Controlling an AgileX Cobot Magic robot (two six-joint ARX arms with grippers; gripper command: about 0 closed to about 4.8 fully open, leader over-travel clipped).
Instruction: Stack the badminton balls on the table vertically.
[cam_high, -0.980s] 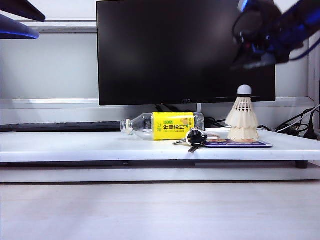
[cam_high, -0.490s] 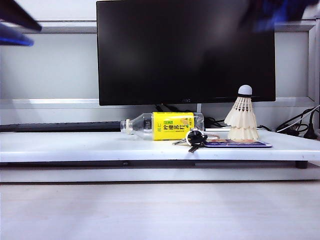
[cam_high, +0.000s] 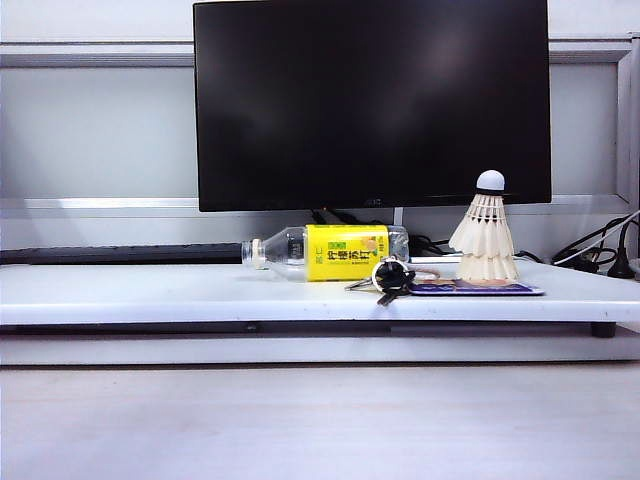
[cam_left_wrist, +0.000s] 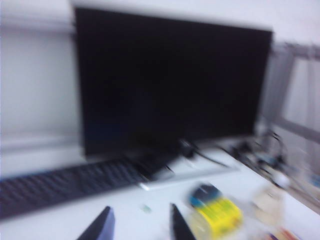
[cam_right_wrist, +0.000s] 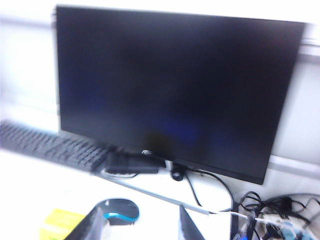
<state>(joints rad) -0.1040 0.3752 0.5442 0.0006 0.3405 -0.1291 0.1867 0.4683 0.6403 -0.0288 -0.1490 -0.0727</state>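
Note:
Two badminton balls stand stacked upright at the right of the white table. The upper one is nested over the lower one, with its black-banded cork tip pointing up. The stack rests on a dark blue card. Neither gripper shows in the exterior view. In the blurred left wrist view, my left gripper hangs open above the table with nothing between its fingers. My right gripper is also open and empty, high over the table in front of the monitor. Neither wrist view clearly shows the badminton balls.
A clear bottle with a yellow label lies on its side in front of the black monitor. Keys lie beside the card. A keyboard, a dark mouse and cables sit behind.
Both arms have pulled up and out of the exterior view: the right from above the stack, the left from the top-left corner. The stacked badminton balls have not moved.

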